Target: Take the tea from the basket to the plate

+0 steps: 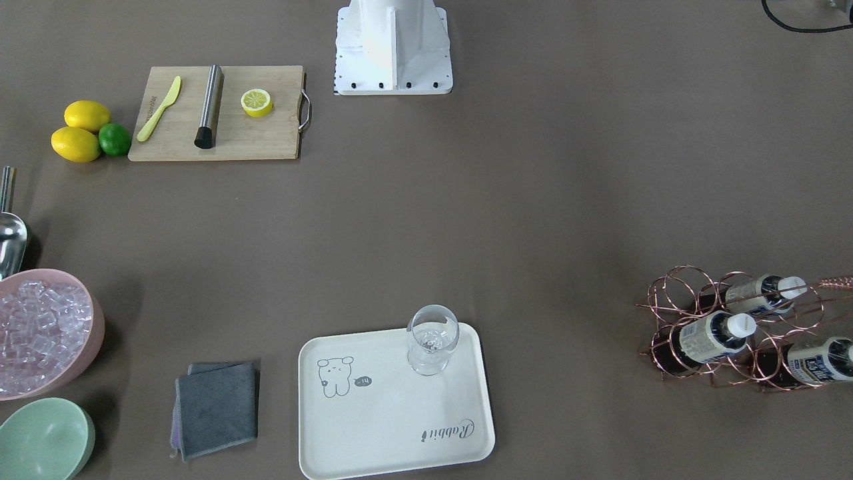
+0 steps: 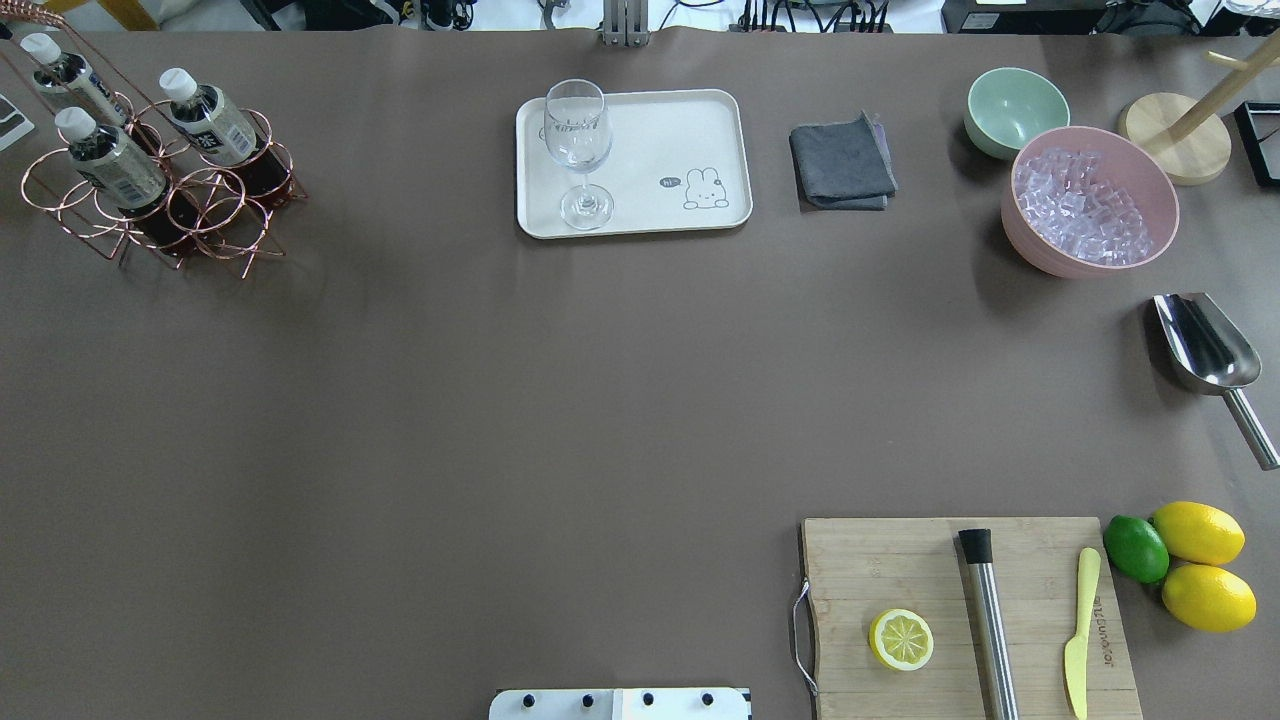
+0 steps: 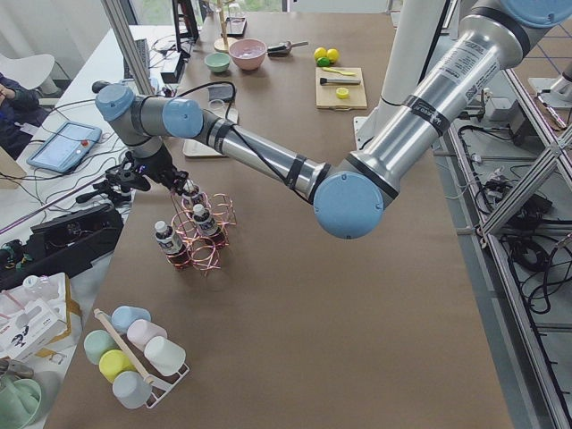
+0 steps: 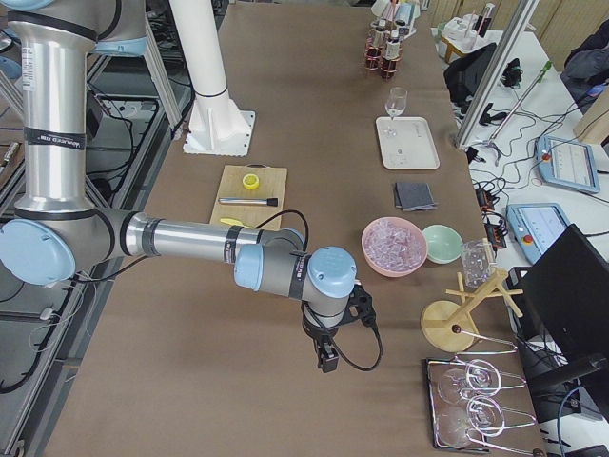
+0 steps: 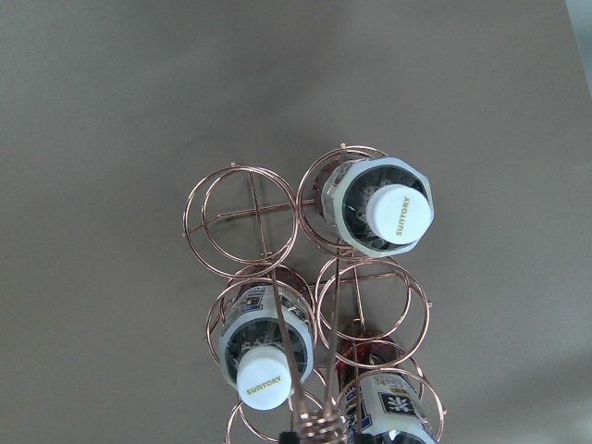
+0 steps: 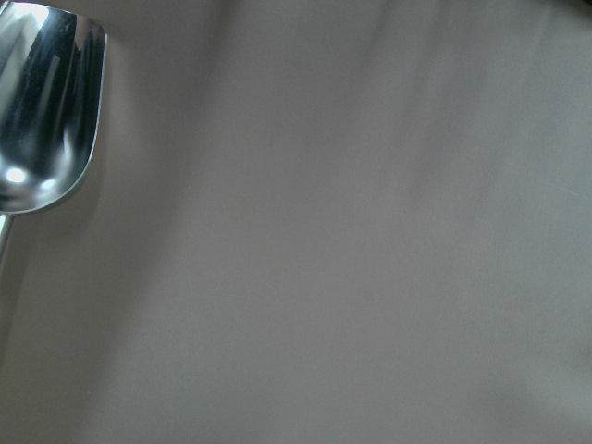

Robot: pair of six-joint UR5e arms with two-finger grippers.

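Observation:
Three tea bottles [image 2: 110, 165] with white caps stand in a copper wire basket [image 2: 200, 210] at the table's far left; they also show in the left wrist view [image 5: 384, 208]. The cream plate [image 2: 650, 140] lies at the far middle, with a wine glass [image 2: 578, 150] standing on its left end. My left gripper [image 3: 143, 174] hangs just above the basket and shows only in the exterior left view, closed on the basket's handle. My right gripper [image 4: 328, 357] hangs over the table's right end, seen only in the exterior right view; I cannot tell its state.
A grey cloth [image 2: 842, 162], a green bowl [image 2: 1012, 110] and a pink bowl of ice [image 2: 1090, 200] sit right of the plate. A steel scoop [image 2: 1210, 360] lies at the right edge. A cutting board [image 2: 960, 610] holds a lemon half, a steel rod and a knife.

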